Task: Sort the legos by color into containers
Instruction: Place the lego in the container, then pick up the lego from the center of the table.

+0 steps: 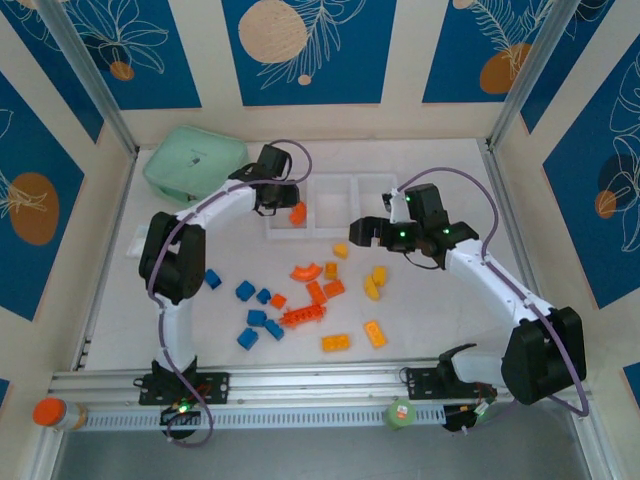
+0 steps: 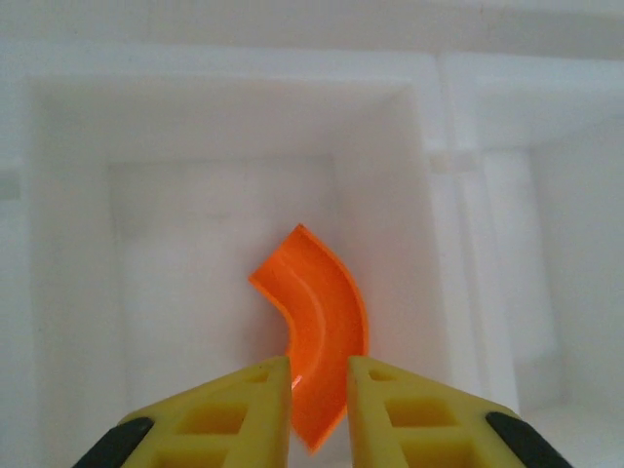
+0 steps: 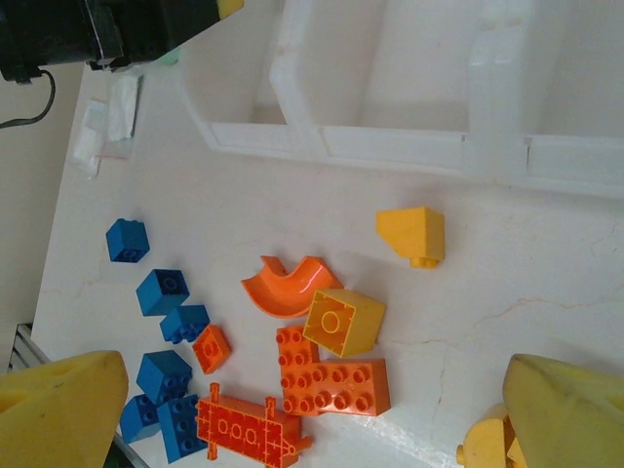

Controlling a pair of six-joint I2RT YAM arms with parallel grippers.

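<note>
My left gripper (image 1: 283, 205) hangs over the left bin of the containers (image 1: 333, 180). Its yellow fingers (image 2: 320, 366) stand a narrow gap apart, and a curved red-orange lego (image 2: 317, 312) lies between and beyond the tips, inside the bin (image 2: 419, 195). My right gripper (image 1: 412, 240) is wide open above the scattered legos (image 3: 317, 409), with nothing between its fingers. Below it lie a curved orange piece (image 3: 283, 288), a yellow cube (image 3: 343, 322), an orange brick (image 3: 336, 385) and blue bricks (image 3: 161, 290). On the table the blue bricks (image 1: 245, 290) lie left and the yellow ones (image 1: 375, 285) right.
A mint green case (image 1: 193, 160) sits at the back left, beside the left arm. A clear bag (image 1: 135, 240) lies at the left table edge. A metal rail (image 1: 300, 385) runs along the near edge, with a green roll (image 1: 402, 413) and an orange-capped item (image 1: 48, 412) on it.
</note>
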